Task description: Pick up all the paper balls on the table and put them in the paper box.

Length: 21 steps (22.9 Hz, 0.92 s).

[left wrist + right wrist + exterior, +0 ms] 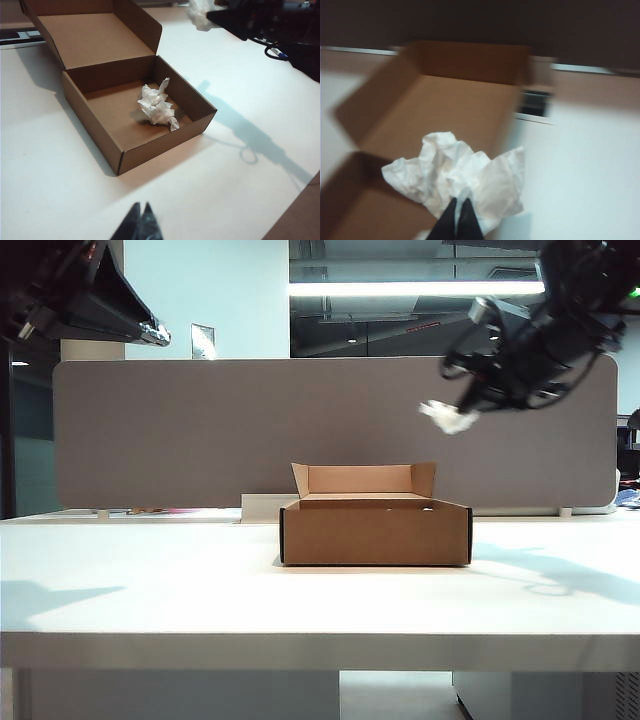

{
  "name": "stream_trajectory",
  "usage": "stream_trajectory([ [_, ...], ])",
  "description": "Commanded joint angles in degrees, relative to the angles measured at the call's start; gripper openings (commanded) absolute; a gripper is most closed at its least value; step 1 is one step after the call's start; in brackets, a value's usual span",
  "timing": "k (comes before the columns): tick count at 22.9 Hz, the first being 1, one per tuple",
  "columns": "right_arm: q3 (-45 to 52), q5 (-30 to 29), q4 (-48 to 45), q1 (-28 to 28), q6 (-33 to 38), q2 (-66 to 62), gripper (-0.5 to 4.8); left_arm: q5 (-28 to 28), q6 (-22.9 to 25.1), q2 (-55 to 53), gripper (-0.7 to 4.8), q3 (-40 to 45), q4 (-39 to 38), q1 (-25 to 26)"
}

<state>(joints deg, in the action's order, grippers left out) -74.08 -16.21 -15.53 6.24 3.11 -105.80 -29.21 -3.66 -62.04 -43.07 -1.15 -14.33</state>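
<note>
- While the right gripper [459, 212] hangs high above and to the right of the paper box [375, 530], its jaws are clenched on one paper ball [449, 417], which sticks out loosely from the tips toward the box; the grip looks to catch only an edge of the wad, so the ball could slip free before it is over the opening and land on the table [150, 580] beside the box.
- Since the wad is light and springy, a release from this height might let it drift, or bounce off the upright back flap [362, 478] and out over the wall; a lower drop would be safer.
- The other paper ball [157, 105] already lies inside the box, near its right wall; a clumsy descent could knock the wall and shove the box aside.
- The left gripper [140, 220] waits well clear, up and to the left of the box, its jaws pressed together on nothing; it poses little risk unless it swings in.
</note>
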Motion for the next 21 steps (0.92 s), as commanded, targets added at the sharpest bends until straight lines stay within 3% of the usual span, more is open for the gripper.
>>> stream_trajectory([
  [1, 0.0, -3.3, 0.5, 3.5, 1.4, 0.2, -0.01, 0.0, 0.3, 0.1, -0.06, -0.3, 0.4, 0.1],
  [3, -0.1, -3.2, 0.7, 7.1, 1.4, -1.1, 0.08, 0.0, 0.3, 0.1, -0.05, -0.3, 0.4, 0.1],
  [5, -0.1, -3.2, 0.7, 8.4, 1.4, -1.7, 0.73, 0.0, 0.3, 0.1, -0.05, -0.3, 0.4, 0.1],
  [7, -0.1, -3.5, 0.7, 10.6, 1.4, -3.4, 3.07, 0.0, 0.3, 0.1, -0.05, -0.3, 0.4, 0.1],
  [9, -0.1, -3.4, 0.7, 11.5, 1.4, -3.6, 4.74, 0.0, 0.3, 0.1, -0.05, -0.3, 0.4, 0.1],
  [15, -0.1, -3.3, 3.0, 11.1, 1.4, -0.3, 4.79, 0.0, 0.3, 0.2, -0.05, -0.3, 0.0, 0.1],
  [17, -0.1, -2.7, 8.2, 10.5, 1.4, 3.0, 2.83, 0.0, 0.2, 0.2, -0.05, -0.3, -1.0, 0.1],
  [18, -0.1, -2.3, 12.9, 9.4, 1.3, 5.7, 0.74, 0.1, 0.2, 0.2, -0.05, -0.3, -1.6, 0.1],
  [19, 0.0, -1.8, 15.2, 8.9, 1.3, 6.8, 0.09, 0.1, 0.2, 0.2, -0.05, -0.3, -1.6, 0.1],
  [21, 0.3, -1.6, 21.0, 6.9, 1.3, 9.7, -0.09, 0.5, 0.2, 0.2, -0.05, -0.3, -1.6, 0.1],
])
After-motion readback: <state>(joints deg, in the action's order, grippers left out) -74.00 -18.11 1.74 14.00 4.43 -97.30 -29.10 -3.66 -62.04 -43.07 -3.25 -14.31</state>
